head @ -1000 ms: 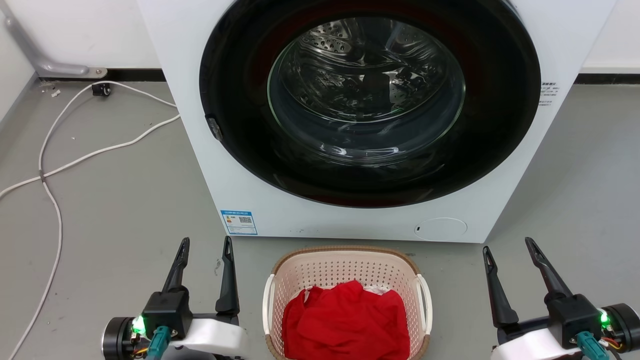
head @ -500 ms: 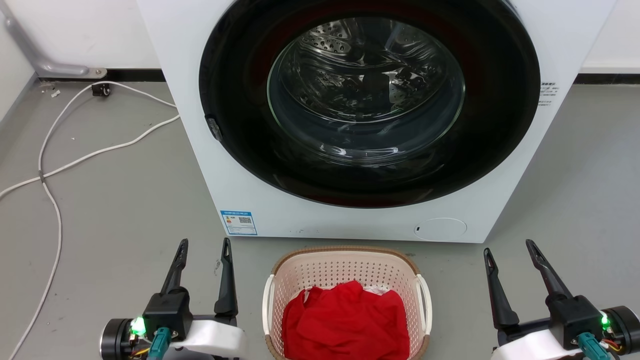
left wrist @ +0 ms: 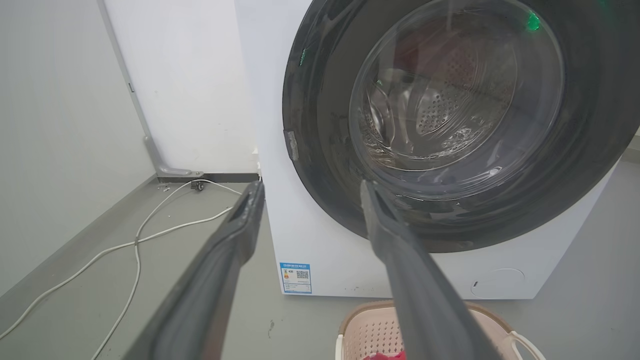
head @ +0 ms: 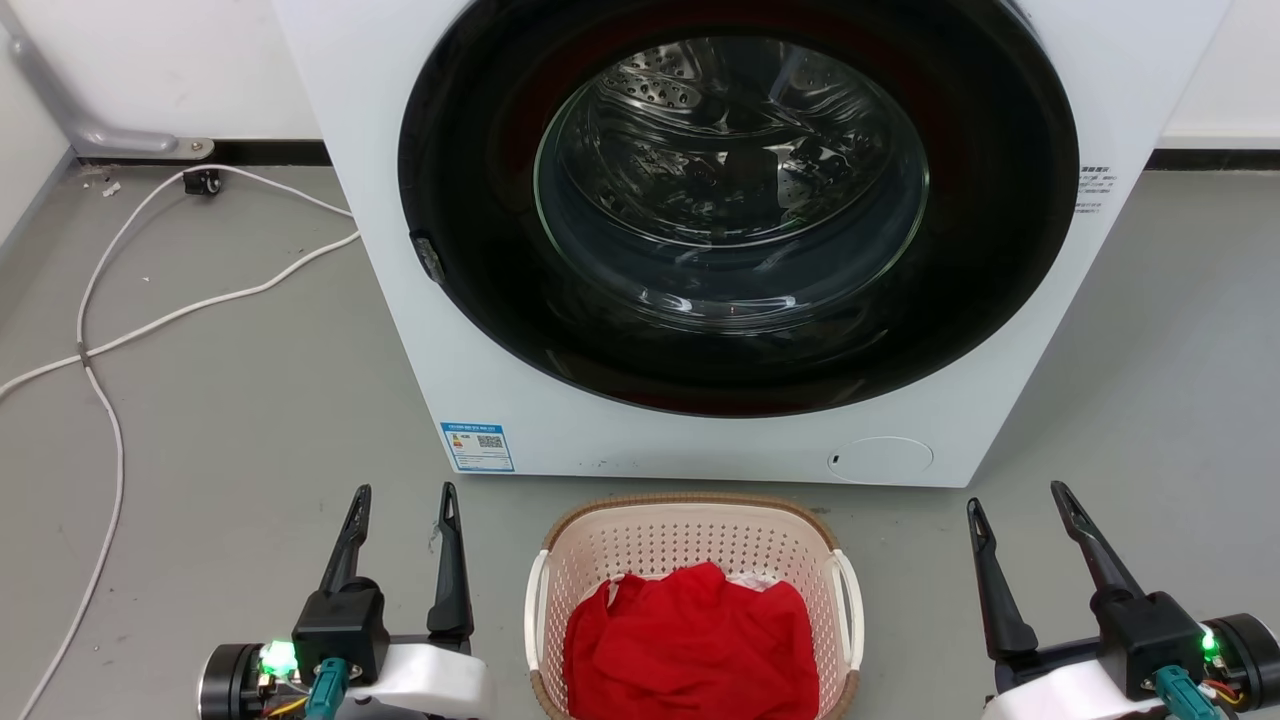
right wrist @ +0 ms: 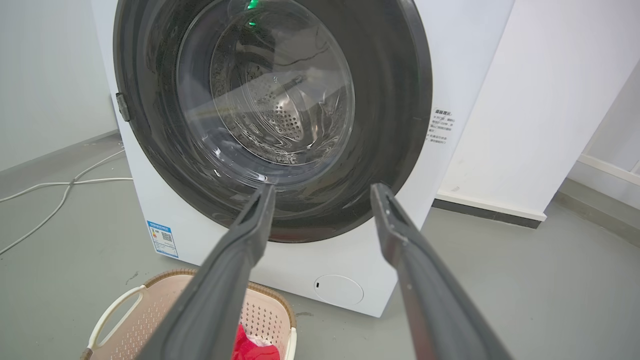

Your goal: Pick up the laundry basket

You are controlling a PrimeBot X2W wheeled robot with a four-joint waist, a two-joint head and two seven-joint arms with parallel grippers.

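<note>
The laundry basket [head: 690, 540] is pale pink perforated plastic with a brown rim and white side handles. It stands on the grey floor just in front of the washing machine, with red cloth [head: 690, 640] inside. Left of the basket my left gripper [head: 405, 492] is open, apart from the basket's left handle [head: 537, 605]. On the other side my right gripper [head: 1015, 497] is open too, well clear of the right handle [head: 850, 605]. The left wrist view catches the basket [left wrist: 367, 330] at the bottom, and the right wrist view has it [right wrist: 150, 312] at the lower left.
The white washing machine [head: 720, 240] with its shut round glass door stands close behind the basket. White cables [head: 110, 330] trail over the floor at the left. Open grey floor lies on both sides of the basket.
My left gripper has sunk slightly lower in the head view. The right gripper and the basket have hardly moved.
</note>
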